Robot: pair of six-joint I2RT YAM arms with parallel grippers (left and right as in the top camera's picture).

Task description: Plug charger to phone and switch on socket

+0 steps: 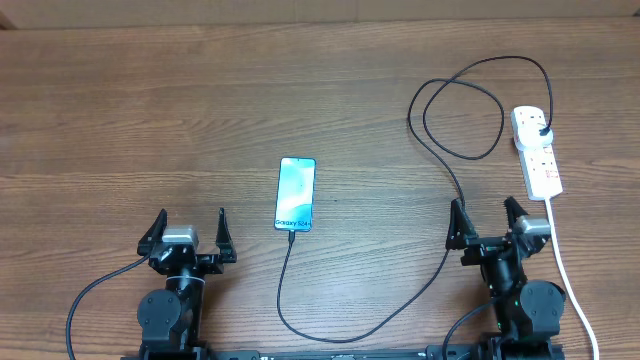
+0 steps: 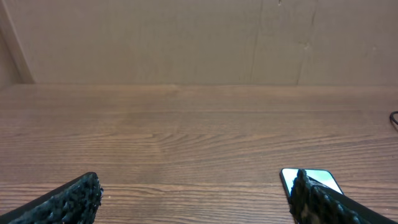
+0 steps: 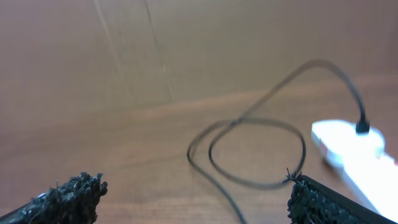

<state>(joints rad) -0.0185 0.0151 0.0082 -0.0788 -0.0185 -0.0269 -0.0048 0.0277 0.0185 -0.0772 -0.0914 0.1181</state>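
Observation:
The phone (image 1: 296, 194) lies face up mid-table with its blue-teal screen lit; its corner shows in the left wrist view (image 2: 311, 177). The black charger cable (image 1: 440, 150) runs from the phone's near end, loops along the front, then coils toward its black plug (image 1: 541, 131), which sits in the white socket strip (image 1: 538, 152) at the right. The right wrist view shows the cable loop (image 3: 255, 152), the plug (image 3: 362, 127) and the strip (image 3: 348, 144). My left gripper (image 1: 188, 232) is open and empty, left of the phone. My right gripper (image 1: 487, 222) is open and empty, near the strip.
The strip's thick white lead (image 1: 565, 265) runs down the right side past my right arm to the front edge. A plain wall stands beyond the table's far edge (image 2: 186, 85).

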